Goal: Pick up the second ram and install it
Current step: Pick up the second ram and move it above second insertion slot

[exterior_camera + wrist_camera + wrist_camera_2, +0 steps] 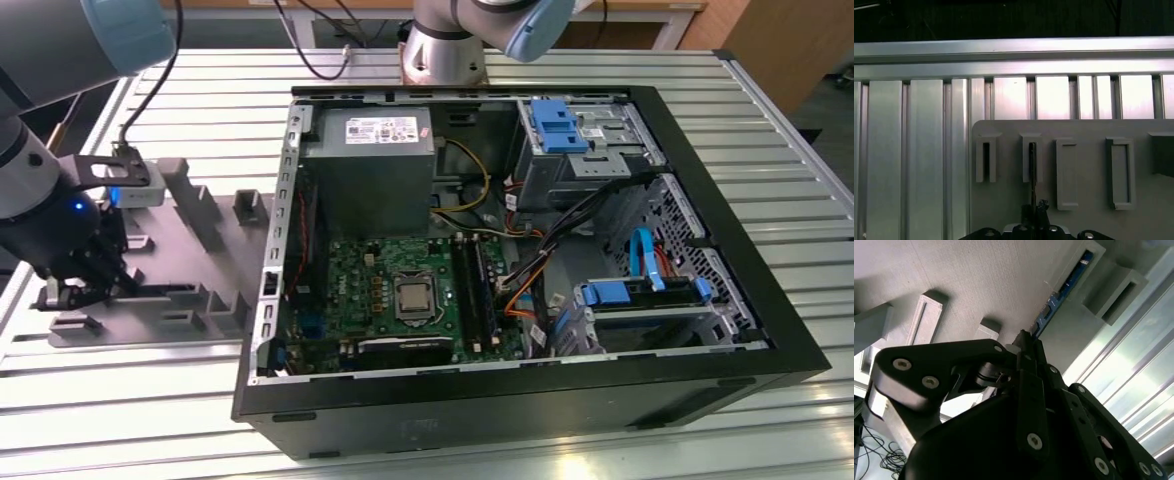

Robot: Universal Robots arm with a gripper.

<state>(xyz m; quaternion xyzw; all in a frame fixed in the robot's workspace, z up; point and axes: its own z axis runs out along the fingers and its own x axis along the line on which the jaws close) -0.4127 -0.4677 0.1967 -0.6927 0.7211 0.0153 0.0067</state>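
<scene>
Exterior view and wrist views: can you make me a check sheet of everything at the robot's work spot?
Surface: slatted metal table carrying a grey slotted holder and an open computer case.
Job's things: memory stick standing on edge in a holder slot.
Clutter: nothing seen.
Grippers: tool right at the memory stick, over the holder.
Cables: coloured wires inside the case; black cables behind it.
Surroundings: robot base behind the case.
</scene>
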